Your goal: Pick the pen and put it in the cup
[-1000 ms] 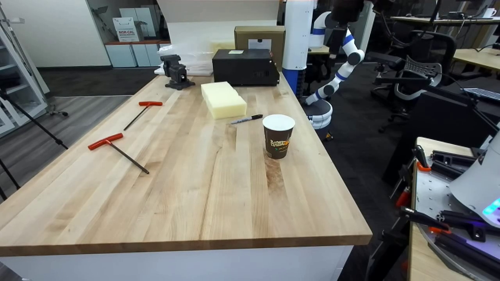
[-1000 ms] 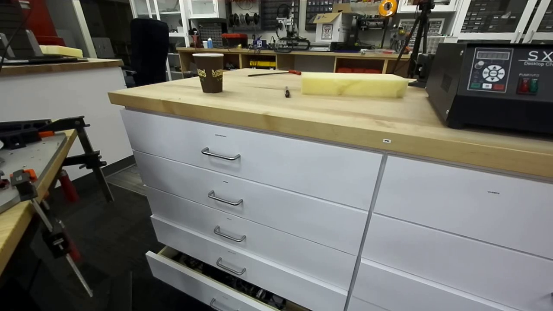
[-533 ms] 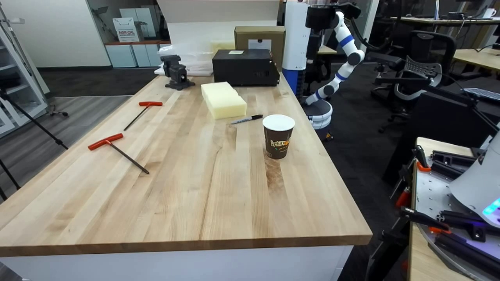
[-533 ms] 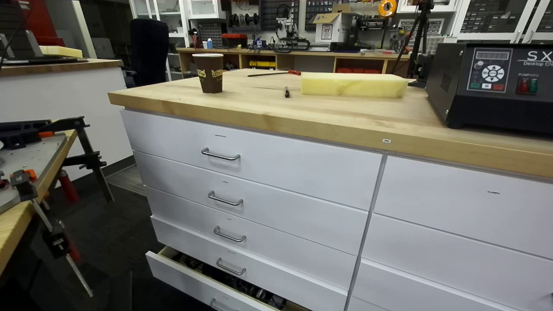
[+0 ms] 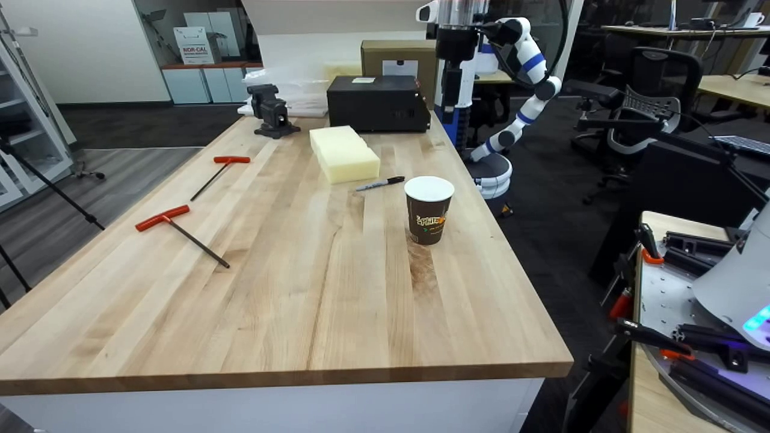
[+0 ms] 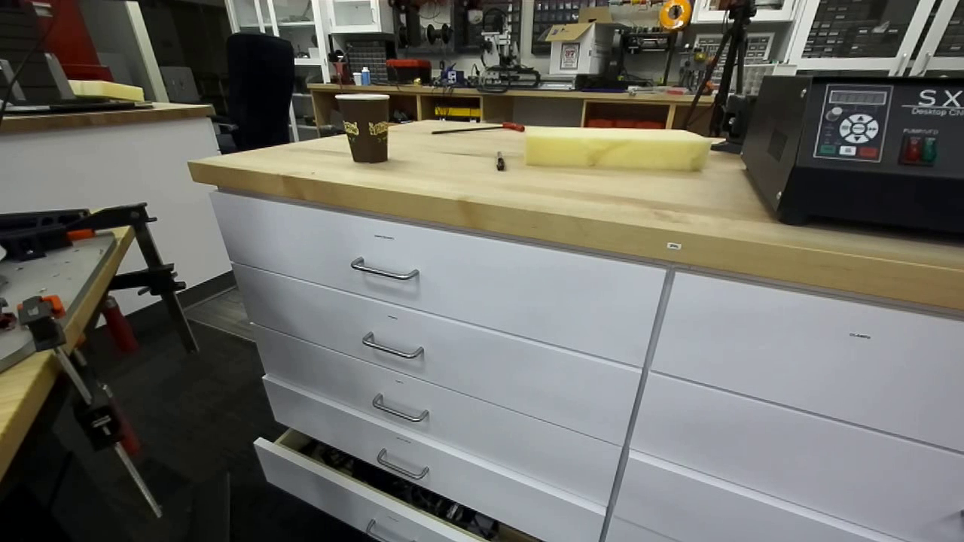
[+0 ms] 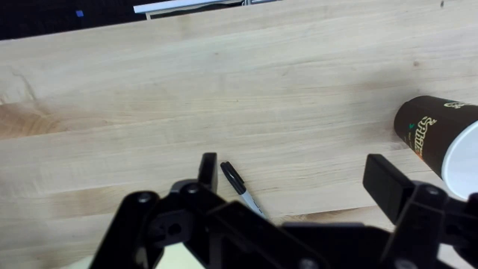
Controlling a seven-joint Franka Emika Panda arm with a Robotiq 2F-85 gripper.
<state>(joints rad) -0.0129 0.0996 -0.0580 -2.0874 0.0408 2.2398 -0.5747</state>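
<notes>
The pen, with a black cap and grey body, lies on the wooden table in both exterior views (image 5: 380,183) (image 6: 501,161). The brown paper cup with a white rim stands upright near the pen's cap end in both exterior views (image 5: 428,210) (image 6: 367,128). My gripper (image 5: 450,99) hangs above the table's far right part, fingers down, apart from pen and cup. In the wrist view the gripper (image 7: 297,175) is open and empty. The pen (image 7: 241,188) shows beside the left finger, its lower end hidden by the gripper. The cup (image 7: 440,130) is at the right edge, partly cut off.
A pale yellow foam block (image 5: 344,154) lies beside the pen's far side. Two red-handled T-shaped tools (image 5: 195,240) (image 5: 222,171) lie at the table's left. A black machine box (image 5: 379,103) and a black vise (image 5: 272,111) stand at the far end. A lower drawer (image 6: 361,489) stands open.
In an exterior view my gripper has moved left and down, from beyond the table's right side to above its far right edge. The pen and cup have not moved.
</notes>
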